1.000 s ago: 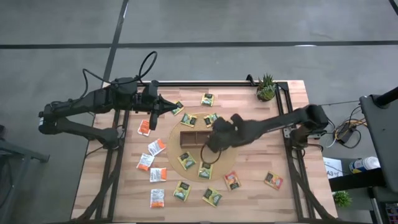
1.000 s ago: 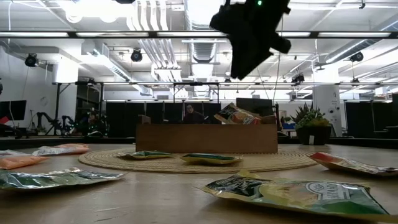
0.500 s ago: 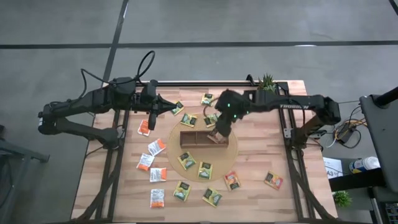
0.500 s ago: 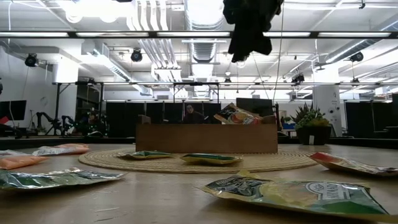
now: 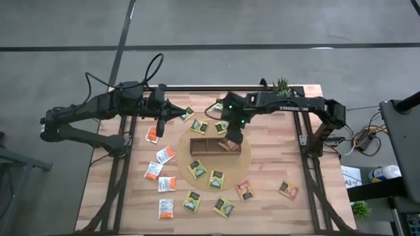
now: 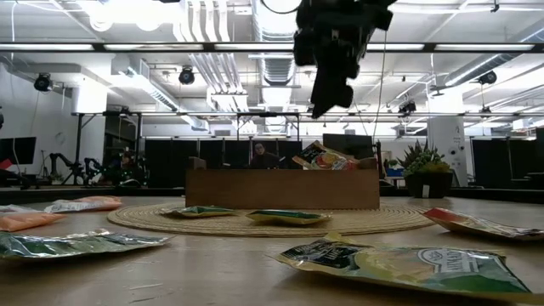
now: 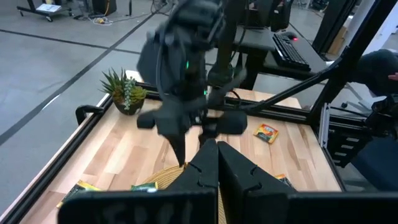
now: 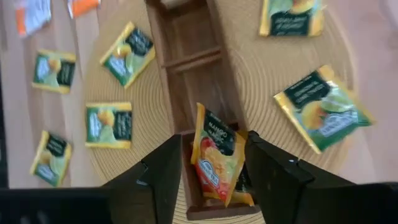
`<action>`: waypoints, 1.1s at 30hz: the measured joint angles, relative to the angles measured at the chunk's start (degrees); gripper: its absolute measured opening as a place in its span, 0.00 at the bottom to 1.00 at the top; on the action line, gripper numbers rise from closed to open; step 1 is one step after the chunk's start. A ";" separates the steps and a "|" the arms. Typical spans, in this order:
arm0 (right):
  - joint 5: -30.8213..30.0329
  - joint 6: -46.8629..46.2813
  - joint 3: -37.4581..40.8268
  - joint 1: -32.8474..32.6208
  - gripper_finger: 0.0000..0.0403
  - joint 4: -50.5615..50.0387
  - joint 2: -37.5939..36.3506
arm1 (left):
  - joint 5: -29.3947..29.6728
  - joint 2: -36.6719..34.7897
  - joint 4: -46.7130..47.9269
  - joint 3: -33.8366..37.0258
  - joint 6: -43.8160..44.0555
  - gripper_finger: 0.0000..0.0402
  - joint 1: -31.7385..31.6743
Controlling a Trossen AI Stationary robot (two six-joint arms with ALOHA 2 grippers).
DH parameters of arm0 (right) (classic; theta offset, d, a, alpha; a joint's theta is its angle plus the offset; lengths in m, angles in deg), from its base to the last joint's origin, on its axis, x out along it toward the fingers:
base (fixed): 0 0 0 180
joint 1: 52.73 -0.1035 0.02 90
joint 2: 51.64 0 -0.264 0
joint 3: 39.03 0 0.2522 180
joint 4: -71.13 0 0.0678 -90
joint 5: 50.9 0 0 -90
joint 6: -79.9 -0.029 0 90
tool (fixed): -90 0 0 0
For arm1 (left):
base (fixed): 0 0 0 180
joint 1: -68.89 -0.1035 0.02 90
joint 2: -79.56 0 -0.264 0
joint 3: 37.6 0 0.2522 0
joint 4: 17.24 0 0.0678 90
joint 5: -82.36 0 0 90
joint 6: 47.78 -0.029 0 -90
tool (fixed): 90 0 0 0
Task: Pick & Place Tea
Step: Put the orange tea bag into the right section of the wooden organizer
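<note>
The brown wooden tray (image 5: 205, 145) stands on a round woven mat (image 5: 187, 152). An orange-red tea sachet (image 8: 217, 158) stands tilted in the tray's right end compartment. Its lower edge is inside, and its top (image 6: 321, 156) sticks up over the wall. My right gripper (image 8: 214, 138) hangs open above it, one finger on either side, clear of it in the low view (image 6: 327, 98). Several more tea sachets, yellow-green (image 5: 197, 169) and orange (image 5: 153, 134), lie flat around the tray. My left gripper (image 5: 178, 113) waits shut at the far left, holding nothing.
A potted plant (image 5: 281, 92) stands at the far right corner. Loose sachets ring the mat on the near side (image 5: 224, 207), the left (image 5: 164, 155) and the far side (image 5: 218, 105). Bare wood lies right of the mat (image 5: 275, 151). Black frame rails (image 5: 303, 131) edge the table.
My right arm has swung toward the table's far edge, and its wrist has rolled, while the gripper stays over the tray's right end. The orange-red sachet leans in the compartment as before.
</note>
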 joint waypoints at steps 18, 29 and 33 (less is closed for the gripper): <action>0.22 8.70 0.18 0.39 0.44 0.16 6.74 | 0.01 0.01 0.01 0.00 1.61 0.00 0.01; 0.39 8.88 0.30 0.37 0.24 0.26 7.54 | 0.00 0.01 0.02 0.00 1.99 0.00 0.00; 1.30 9.06 0.28 0.37 0.05 0.22 7.54 | 0.00 0.00 0.02 0.00 1.99 0.00 0.01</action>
